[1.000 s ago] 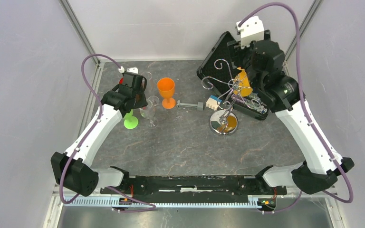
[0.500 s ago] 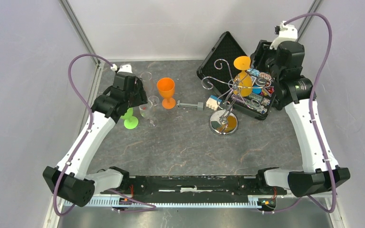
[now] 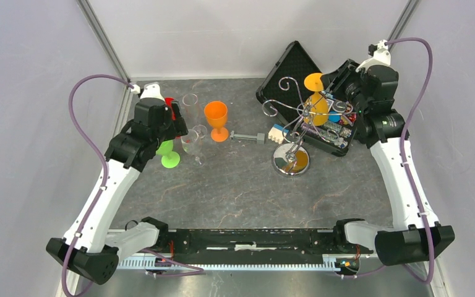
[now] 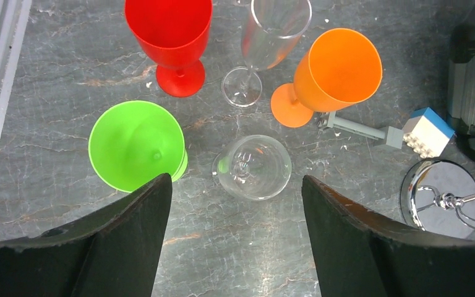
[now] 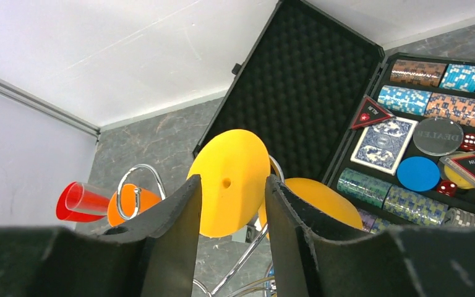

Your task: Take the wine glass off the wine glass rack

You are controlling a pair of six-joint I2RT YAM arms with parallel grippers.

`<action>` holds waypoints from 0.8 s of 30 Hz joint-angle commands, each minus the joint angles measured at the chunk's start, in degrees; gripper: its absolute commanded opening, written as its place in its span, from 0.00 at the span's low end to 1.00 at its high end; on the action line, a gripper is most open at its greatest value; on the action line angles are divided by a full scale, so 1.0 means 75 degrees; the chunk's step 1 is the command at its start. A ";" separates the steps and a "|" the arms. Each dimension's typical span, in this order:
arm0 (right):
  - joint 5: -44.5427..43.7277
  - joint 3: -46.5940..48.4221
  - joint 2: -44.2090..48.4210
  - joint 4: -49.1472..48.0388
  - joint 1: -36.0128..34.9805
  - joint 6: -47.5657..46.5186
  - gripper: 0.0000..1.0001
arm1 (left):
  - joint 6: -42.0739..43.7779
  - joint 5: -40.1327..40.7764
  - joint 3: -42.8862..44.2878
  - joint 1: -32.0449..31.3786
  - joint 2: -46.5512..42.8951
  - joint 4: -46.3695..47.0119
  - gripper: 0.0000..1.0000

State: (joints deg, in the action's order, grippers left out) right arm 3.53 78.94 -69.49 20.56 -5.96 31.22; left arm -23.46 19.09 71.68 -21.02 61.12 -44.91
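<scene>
The silver wire wine glass rack (image 3: pixel 289 117) stands on its round mirrored base (image 3: pixel 291 161) right of centre. A yellow-orange wine glass (image 3: pixel 317 106) hangs upside down from its scroll arms, foot (image 3: pixel 314 81) on top. My right gripper (image 3: pixel 336 79) is open just right of that foot. In the right wrist view the foot (image 5: pixel 241 154) shows beyond the gap of the gripper (image 5: pixel 232 182), apart from both fingers, with the bowl (image 5: pixel 325 198) lower right. My left gripper (image 3: pixel 176 127) is open and empty above a clear glass (image 4: pixel 253 167) and a green glass (image 4: pixel 136 145).
An open black case (image 3: pixel 297 65) of poker chips (image 5: pixel 436 105) lies behind the rack. A red glass (image 4: pixel 170 31), a clear flute (image 4: pixel 272 31) and an orange glass (image 4: pixel 337 65) stand at back left. A blue-and-white block (image 4: pixel 430 130) and a grey piece (image 4: pixel 352 127) lie near the rack base (image 4: pixel 439 198).
My right arm has come lower and turned beside the rack, uncovering the hanging glass, which stays on the rack. My left arm has drifted a little left.
</scene>
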 commanded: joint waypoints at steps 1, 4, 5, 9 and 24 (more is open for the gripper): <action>0.0186 -0.0088 0.0312 -0.0424 0.0021 0.0355 0.47 | 0.0347 0.0220 0.0251 0.0007 -0.0309 0.0204 0.82; 0.0025 -0.0188 0.0364 -0.0334 0.0026 0.0557 0.47 | 0.0351 0.0283 0.0220 0.0009 -0.0392 0.0211 0.82; -0.0055 -0.0225 0.0396 -0.0313 0.0020 0.0628 0.47 | 0.0365 0.0318 0.0208 0.0002 -0.0415 0.0220 0.82; -0.0177 -0.0247 0.0394 -0.0170 0.0016 0.0894 0.46 | 0.0376 0.0372 0.0158 0.0010 -0.0491 0.0222 0.83; -0.0773 -0.0231 0.0393 0.0137 0.0024 0.1097 0.41 | 0.0375 0.0516 -0.0003 0.0001 -0.0666 0.0280 0.84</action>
State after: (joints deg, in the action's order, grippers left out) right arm 1.34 77.36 -67.55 21.30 -5.96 39.03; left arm -23.40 21.15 71.66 -21.02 57.04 -44.86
